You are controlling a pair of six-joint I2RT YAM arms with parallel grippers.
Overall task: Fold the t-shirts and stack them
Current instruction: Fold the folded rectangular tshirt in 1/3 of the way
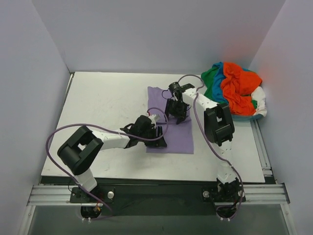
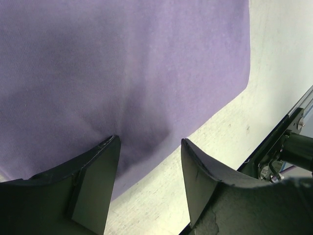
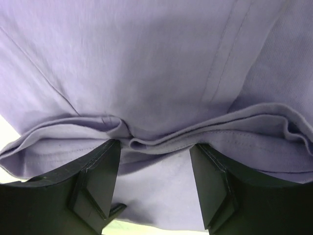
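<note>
White table (image 1: pixel 105 105): lavender shirt (image 1: pixel 179 136) flat; L tool (image 2: pixel 149 142) & R tool (image 3: pixel 154 144) both spread, on it.

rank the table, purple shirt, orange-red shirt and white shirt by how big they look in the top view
1. table
2. purple shirt, partly under the arms
3. orange-red shirt, visible part only
4. white shirt, mostly buried in the pile

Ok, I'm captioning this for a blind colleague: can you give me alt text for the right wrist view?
A lavender t-shirt fills the frame, its folded, stitched edge lying in rumpled layers just beyond the two dark fingers, which stand apart. A sliver of pale table shows at the left edge.
</note>
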